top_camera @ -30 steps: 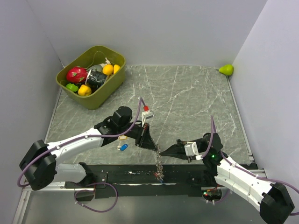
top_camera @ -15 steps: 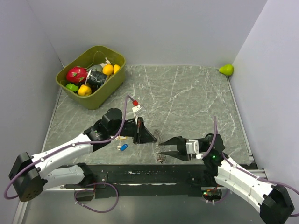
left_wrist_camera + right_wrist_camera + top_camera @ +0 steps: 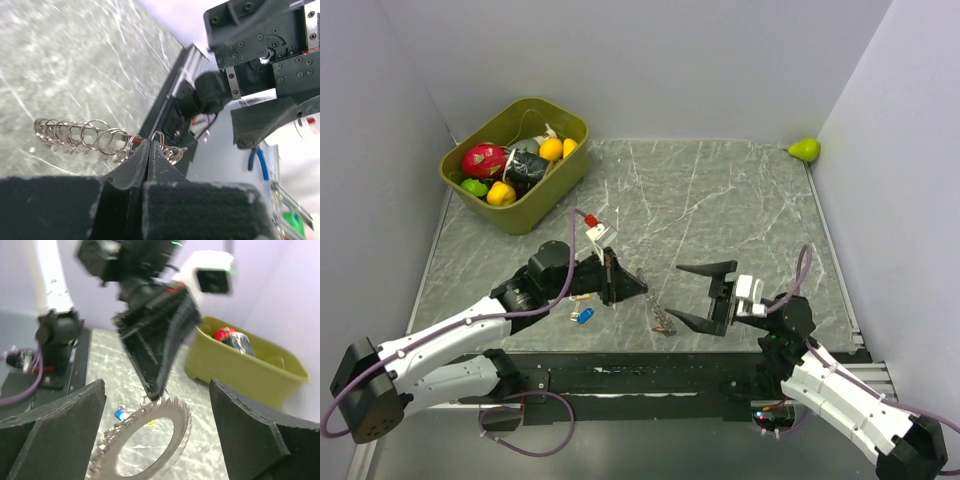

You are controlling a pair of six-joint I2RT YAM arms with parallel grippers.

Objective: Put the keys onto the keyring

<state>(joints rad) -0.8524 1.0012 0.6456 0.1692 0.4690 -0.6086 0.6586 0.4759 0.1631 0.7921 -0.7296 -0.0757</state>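
Note:
The keyring (image 3: 660, 314), a silvery loop of many small rings, hangs from the tips of my left gripper (image 3: 641, 287), which is shut on it. In the left wrist view the left gripper (image 3: 150, 143) pinches one ring of the keyring (image 3: 80, 135). My right gripper (image 3: 675, 292) stands wide open just right of the loop and touches nothing. From the right wrist, the keyring (image 3: 150, 440) dangles between the open fingers (image 3: 55, 425) of the right gripper (image 3: 157, 385). Two keys lie on the table under the left arm, a blue one (image 3: 585, 316) and a yellowish one (image 3: 580, 297). The blue key (image 3: 121, 414) also shows behind the loop.
An olive bin (image 3: 560, 185) of toy fruit stands at the back left, and the bin (image 3: 240, 370) also appears behind the grippers. A green pear (image 3: 805, 149) sits in the far right corner. The table's front rail (image 3: 620, 375) runs just below the keyring.
My right gripper has opened wide, let go of the keyring and risen a little. The left gripper has drawn back from the front rail, still shut on the keyring.

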